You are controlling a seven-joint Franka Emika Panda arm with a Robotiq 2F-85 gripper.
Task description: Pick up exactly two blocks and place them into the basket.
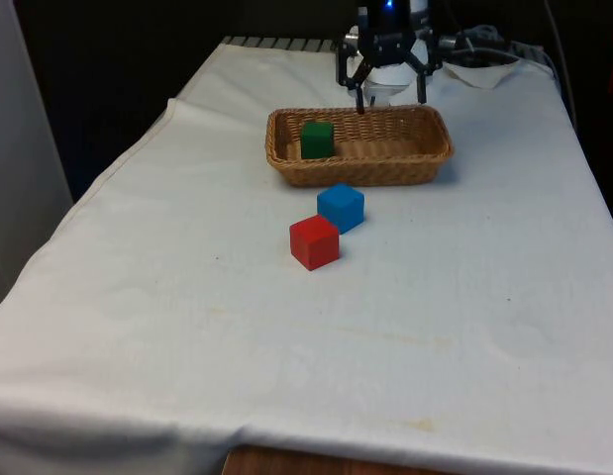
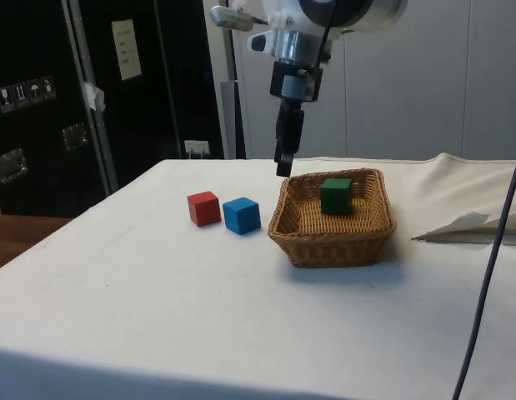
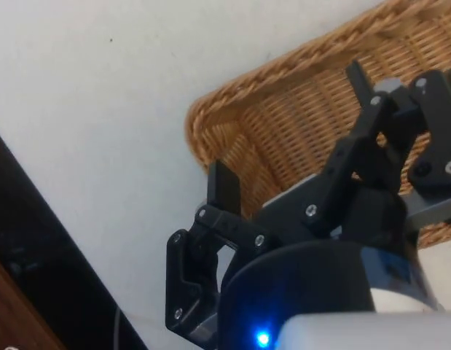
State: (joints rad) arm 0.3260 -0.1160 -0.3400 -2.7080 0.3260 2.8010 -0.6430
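Wicker oval basket (image 1: 437,154) with 1 green cube (image 1: 317,139) sat just below the wide-open, empty black gripper (image 1: 389,101); blue cube (image 1: 341,207) and red cube (image 1: 314,241) lay beyond the basket's opposite rim.

Lab: cloth-draped table (image 1: 187,327), dark equipment cabinets (image 2: 41,100) with labels, loose cable (image 2: 491,275).

A green block (image 1: 317,140) is sitting upright inside the oblong wicker basket (image 1: 360,169), toward its 9 o'clock end in the front view; a blue block (image 1: 341,207) and a red block (image 1: 314,241) are lying on the cloth near the basket's 6 o'clock side, corners nearly touching.
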